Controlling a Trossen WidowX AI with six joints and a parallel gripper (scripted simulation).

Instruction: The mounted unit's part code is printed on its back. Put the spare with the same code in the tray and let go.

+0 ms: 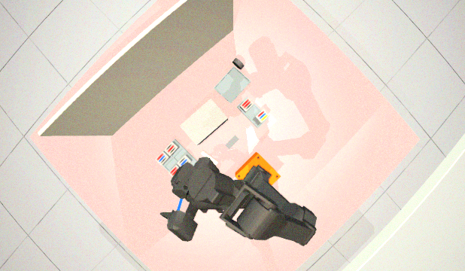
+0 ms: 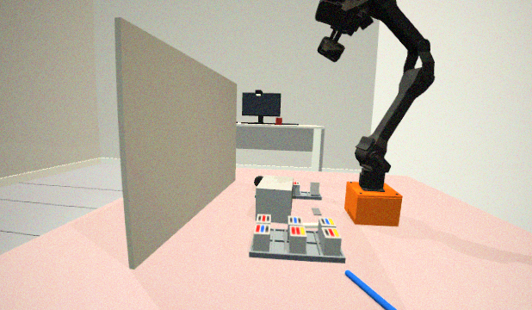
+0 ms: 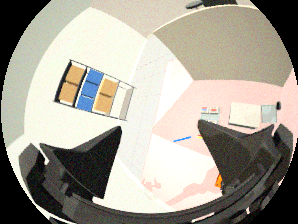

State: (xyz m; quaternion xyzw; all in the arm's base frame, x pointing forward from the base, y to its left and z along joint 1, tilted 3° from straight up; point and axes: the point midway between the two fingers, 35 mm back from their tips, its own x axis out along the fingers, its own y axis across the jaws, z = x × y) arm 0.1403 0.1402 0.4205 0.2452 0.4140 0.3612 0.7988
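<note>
The pink table (image 2: 442,258) is carrying a tall beige panel (image 2: 176,142), standing upright at the 9 o'clock side of the exterior view. The dark arm (image 2: 399,99) is rising from its orange base (image 2: 371,208) and bending over high above the table. Its hand (image 3: 160,152) is hanging wide open, gripping nothing. At 6 o'clock from the grey mounted unit (image 2: 273,195), a rack (image 2: 297,251) is holding the spares (image 2: 298,234), each bearing colour stripes. The flat grey tray (image 1: 232,84) is probably the plate lying at 1 o'clock from the unit in the top view. A blue rod (image 2: 369,289) is lying at 5 o'clock.
</note>
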